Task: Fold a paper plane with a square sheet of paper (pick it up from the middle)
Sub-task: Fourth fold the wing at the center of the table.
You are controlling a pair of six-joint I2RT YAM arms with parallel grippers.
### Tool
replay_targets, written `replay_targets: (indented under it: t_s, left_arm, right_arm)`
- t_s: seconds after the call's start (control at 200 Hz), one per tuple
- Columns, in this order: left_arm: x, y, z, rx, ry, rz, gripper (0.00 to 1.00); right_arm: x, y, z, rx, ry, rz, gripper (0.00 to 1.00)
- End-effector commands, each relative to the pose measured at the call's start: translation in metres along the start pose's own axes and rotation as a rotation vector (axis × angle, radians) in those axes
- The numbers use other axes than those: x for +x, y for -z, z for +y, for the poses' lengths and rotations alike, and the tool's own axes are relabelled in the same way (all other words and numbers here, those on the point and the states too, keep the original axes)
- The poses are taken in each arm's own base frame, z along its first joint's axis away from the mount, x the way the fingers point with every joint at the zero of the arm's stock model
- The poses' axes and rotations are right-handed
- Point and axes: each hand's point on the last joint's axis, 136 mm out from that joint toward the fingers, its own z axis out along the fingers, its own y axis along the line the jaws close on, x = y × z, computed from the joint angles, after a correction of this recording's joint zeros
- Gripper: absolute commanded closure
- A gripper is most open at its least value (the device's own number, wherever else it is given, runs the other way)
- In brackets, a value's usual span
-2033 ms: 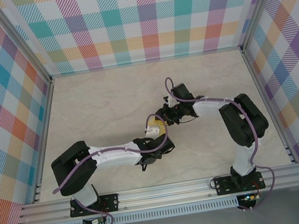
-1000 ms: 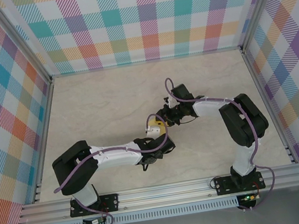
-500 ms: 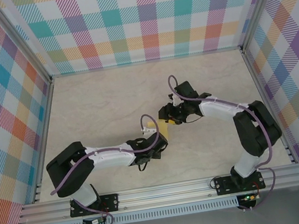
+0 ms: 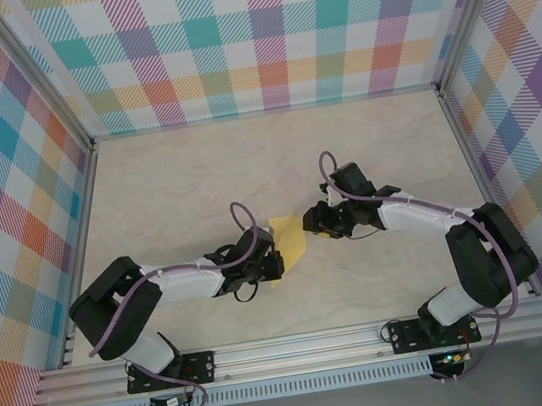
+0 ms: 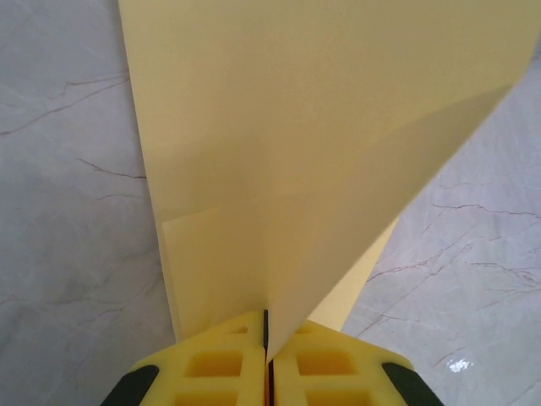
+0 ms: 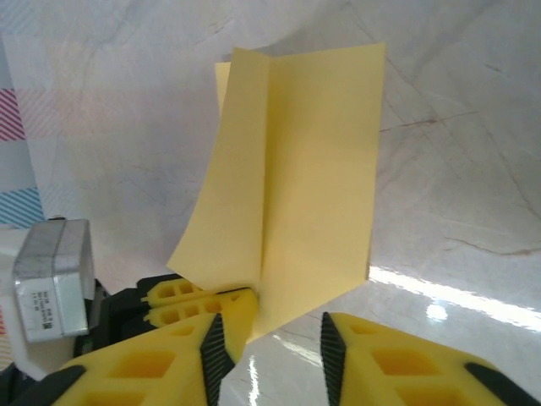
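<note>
The yellow sheet of paper [image 4: 290, 242], folded along a centre crease, lies on the table between the two arms with a flap raised. My left gripper [image 4: 271, 264] is shut on its lower edge. In the left wrist view the jaws [image 5: 267, 334] meet on the crease and the paper [image 5: 321, 127] fans out in two flaps. My right gripper [image 4: 312, 222] is just right of the paper with its jaws open. In the right wrist view [image 6: 272, 338] the paper's [image 6: 313, 169] lower corner lies beside the left finger [image 6: 221, 338]. The left gripper's fingers [image 6: 186, 298] pinch it there.
The marble-patterned tabletop [image 4: 178, 186] is ringed by plaid walls [image 4: 257, 33] and a metal rail [image 4: 302, 350] at the near edge. The left wrist's grey camera box [image 6: 51, 279] sits close to my right gripper's left finger.
The left gripper has come down and shut on the paper. The right gripper has moved down and right beside it, and its jaws now stand apart off the paper.
</note>
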Motion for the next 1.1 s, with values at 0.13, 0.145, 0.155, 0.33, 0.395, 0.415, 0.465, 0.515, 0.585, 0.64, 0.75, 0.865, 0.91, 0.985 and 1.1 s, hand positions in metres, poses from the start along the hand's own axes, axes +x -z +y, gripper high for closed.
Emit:
replay_targets:
  t_s: [0.13,0.145,0.155,0.33,0.395,0.415,0.465,0.515,0.585,0.64,0.75,0.865,0.91,0.985,1.1]
  left_arm:
    - [0.006,-0.002,0.002,0.090,0.038,0.053,0.92]
    - [0.007,-0.002,0.002,0.093,0.040,0.056,0.92]
    - [0.006,-0.002,0.002,0.096,0.042,0.055,0.92]
    - [0.007,-0.003,0.003,0.135,0.069,0.082,0.91]
    - [0.006,-0.003,0.004,0.146,0.079,0.085,0.91]
    - [0.007,-0.003,0.005,0.148,0.082,0.086,0.91]
    - [0.006,-0.002,0.005,0.158,0.092,0.088,0.91]
    - [0.006,-0.002,0.005,0.171,0.099,0.098,0.91]
    - [0.006,-0.002,0.005,0.178,0.104,0.102,0.91]
    - [0.006,-0.002,0.005,0.180,0.107,0.102,0.91]
    - [0.004,-0.003,0.006,0.190,0.114,0.106,0.91]
    - [0.004,-0.003,0.006,0.194,0.117,0.113,0.91]
    - [0.004,-0.003,0.006,0.196,0.120,0.115,0.91]
    - [0.003,-0.002,0.007,0.195,0.123,0.112,0.89]
    - [0.002,0.002,0.008,0.180,0.119,0.105,0.84]
  right_arm:
    - [0.011,-0.016,0.031,-0.136,0.047,0.047,0.78]
    - [0.012,-0.018,0.033,-0.140,0.048,0.051,0.79]
    - [0.012,-0.019,0.033,-0.143,0.047,0.054,0.79]
    - [0.017,-0.040,0.044,-0.174,0.044,0.093,0.84]
    - [0.018,-0.047,0.045,-0.180,0.034,0.104,0.84]
    - [0.018,-0.048,0.046,-0.184,0.029,0.106,0.84]
    - [0.017,-0.052,0.047,-0.194,0.024,0.111,0.84]
    - [0.016,-0.054,0.048,-0.198,0.019,0.109,0.84]
    - [0.016,-0.057,0.051,-0.215,0.017,0.124,0.84]
    - [0.016,-0.060,0.053,-0.227,0.011,0.130,0.84]
    - [0.017,-0.065,0.057,-0.234,0.015,0.143,0.84]
    - [0.015,-0.070,0.050,-0.202,0.000,0.133,0.83]
    - [0.013,-0.072,0.047,-0.181,-0.005,0.121,0.83]
    - [0.009,-0.074,0.041,-0.151,-0.013,0.106,0.83]
    - [0.008,-0.078,0.037,-0.126,-0.019,0.103,0.83]
